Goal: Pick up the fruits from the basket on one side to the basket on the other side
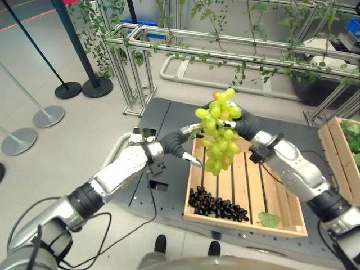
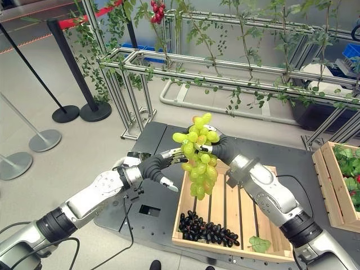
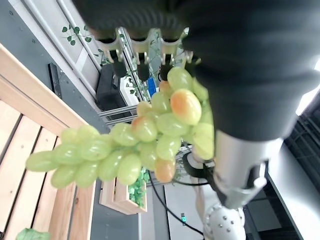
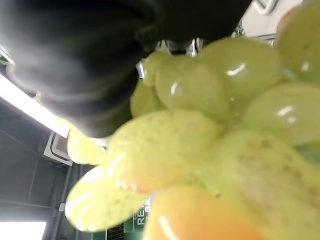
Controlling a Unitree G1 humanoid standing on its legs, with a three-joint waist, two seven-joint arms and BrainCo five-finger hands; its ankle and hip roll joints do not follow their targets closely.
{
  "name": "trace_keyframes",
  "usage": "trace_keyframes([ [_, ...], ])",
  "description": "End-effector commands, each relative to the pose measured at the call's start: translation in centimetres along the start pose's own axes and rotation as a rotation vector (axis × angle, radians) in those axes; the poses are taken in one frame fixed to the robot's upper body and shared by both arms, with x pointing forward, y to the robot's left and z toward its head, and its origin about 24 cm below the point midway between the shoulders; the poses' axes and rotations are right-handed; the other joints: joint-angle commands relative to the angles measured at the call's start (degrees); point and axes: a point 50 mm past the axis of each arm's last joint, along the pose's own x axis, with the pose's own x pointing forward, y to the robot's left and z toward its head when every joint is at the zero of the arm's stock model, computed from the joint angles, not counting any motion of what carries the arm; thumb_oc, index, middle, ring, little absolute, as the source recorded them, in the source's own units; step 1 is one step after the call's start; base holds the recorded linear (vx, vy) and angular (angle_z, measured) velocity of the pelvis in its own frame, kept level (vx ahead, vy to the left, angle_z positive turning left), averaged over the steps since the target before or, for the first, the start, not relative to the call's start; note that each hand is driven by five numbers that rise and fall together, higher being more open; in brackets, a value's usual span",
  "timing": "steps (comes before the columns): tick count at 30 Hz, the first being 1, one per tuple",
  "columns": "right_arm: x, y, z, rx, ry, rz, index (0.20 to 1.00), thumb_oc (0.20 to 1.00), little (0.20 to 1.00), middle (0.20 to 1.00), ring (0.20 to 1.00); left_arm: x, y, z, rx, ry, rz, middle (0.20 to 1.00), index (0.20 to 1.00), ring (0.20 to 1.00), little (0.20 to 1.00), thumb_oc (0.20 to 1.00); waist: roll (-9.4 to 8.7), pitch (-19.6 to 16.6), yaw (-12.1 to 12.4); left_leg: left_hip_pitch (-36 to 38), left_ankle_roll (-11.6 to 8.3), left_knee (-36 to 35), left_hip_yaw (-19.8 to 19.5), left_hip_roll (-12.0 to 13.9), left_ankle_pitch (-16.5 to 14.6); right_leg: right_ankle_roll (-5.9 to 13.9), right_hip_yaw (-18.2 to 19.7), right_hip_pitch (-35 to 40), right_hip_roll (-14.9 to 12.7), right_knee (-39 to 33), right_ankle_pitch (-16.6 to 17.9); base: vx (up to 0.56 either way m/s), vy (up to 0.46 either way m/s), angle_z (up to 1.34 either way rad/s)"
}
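A bunch of green grapes [image 1: 219, 135] hangs in the air over the back left corner of a wooden slatted crate [image 1: 281, 185]. My right hand [image 1: 246, 125] is shut on the top of the bunch, coming in from the right. From the left, my left hand [image 1: 177, 143] reaches in with its fingers [image 3: 142, 70] spread, the upper ones at the bunch's side and the thumb below and clear of it. The left wrist view has the green grapes [image 3: 140, 145] dangling just past those fingers. A bunch of dark grapes [image 1: 219, 205] and a green leaf [image 1: 269, 219] lie in the crate's front part.
The crate rests on a dark table [image 1: 169, 112]. A second wooden crate [image 2: 332, 185] with green leaves stands at the right edge. Behind the table runs a metal frame [image 2: 185, 73] hung with vines and a red bunch [image 2: 156, 10]. Stanchion bases [image 1: 67, 90] stand on the floor at left.
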Motion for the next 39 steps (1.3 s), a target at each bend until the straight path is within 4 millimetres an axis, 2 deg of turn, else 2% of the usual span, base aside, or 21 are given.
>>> trace_keyframes([
  [1,3.2,1.7,5.5,-0.114,-0.224,0.129,0.200,0.200,0.200,0.200,0.200,1.6,0.9,1.9,0.049,-0.055,-0.048,1.000,1.000,1.000,1.000,1.000,-3.23,-1.35,0.14,-0.07,1.63,4.48,0.73,-2.04,-5.50,5.36,2.27,-0.80,-3.36,6.70,-3.39,0.02,0.005,-0.08],
  [5,3.8,1.9,5.5,-0.097,-0.240,0.128,0.200,0.200,0.200,0.200,0.200,1.7,0.7,2.2,0.039,-0.065,-0.061,1.000,1.000,1.000,1.000,1.000,-3.30,-1.43,0.25,-0.02,1.70,4.61,0.94,-2.07,-5.66,5.33,2.62,-0.71,-3.30,6.58,-3.34,0.00,0.001,-0.02],
  [12,4.6,4.1,4.1,-0.012,-0.250,0.186,0.200,0.200,0.200,0.200,0.200,2.8,-0.2,1.8,-0.015,-0.093,-0.049,1.000,1.000,1.000,1.000,1.000,-3.35,-1.39,0.31,-0.01,1.85,4.53,0.78,-2.04,-5.71,5.19,2.51,-0.66,-3.24,6.56,-3.60,0.00,0.000,0.00],
  [19,5.4,5.5,3.7,-0.025,-0.228,0.245,0.200,0.200,0.200,0.200,0.200,3.3,-1.0,1.6,-0.053,-0.089,-0.080,1.000,1.000,1.000,1.000,1.000,-3.29,-1.37,0.40,0.22,1.81,4.27,0.87,-1.92,-5.59,5.12,2.55,-0.45,-3.17,6.41,-3.59,0.00,0.000,0.00],
  [29,6.4,7.2,5.3,-0.056,-0.301,0.297,0.200,0.200,0.200,0.200,0.200,4.3,-2.7,-0.2,-0.232,-0.058,-0.084,1.000,1.000,1.000,1.000,1.000,-3.43,-1.62,0.37,0.51,1.89,3.93,0.55,-1.86,-5.47,5.02,2.27,-0.28,-3.17,6.37,-3.55,0.00,0.000,0.00],
  [35,6.4,7.3,5.7,-0.076,-0.317,0.295,0.200,0.200,0.200,0.200,0.200,4.2,-2.8,-0.8,-0.243,-0.038,-0.066,1.000,1.000,1.000,1.000,1.000,-3.51,-1.89,0.35,0.65,1.81,3.73,0.42,-1.84,-5.44,4.99,1.98,-0.18,-3.15,6.47,-3.67,0.00,0.000,0.00],
  [39,6.2,6.5,6.2,-0.075,-0.338,0.259,0.200,0.200,0.200,0.200,0.200,3.6,-2.6,-1.6,-0.231,-0.001,-0.061,1.000,1.000,1.000,1.000,1.000,-3.57,-2.17,0.41,0.73,1.76,3.56,0.41,-1.79,-5.41,4.93,1.81,-0.10,-3.13,6.40,-3.66,0.00,0.000,0.00],
])
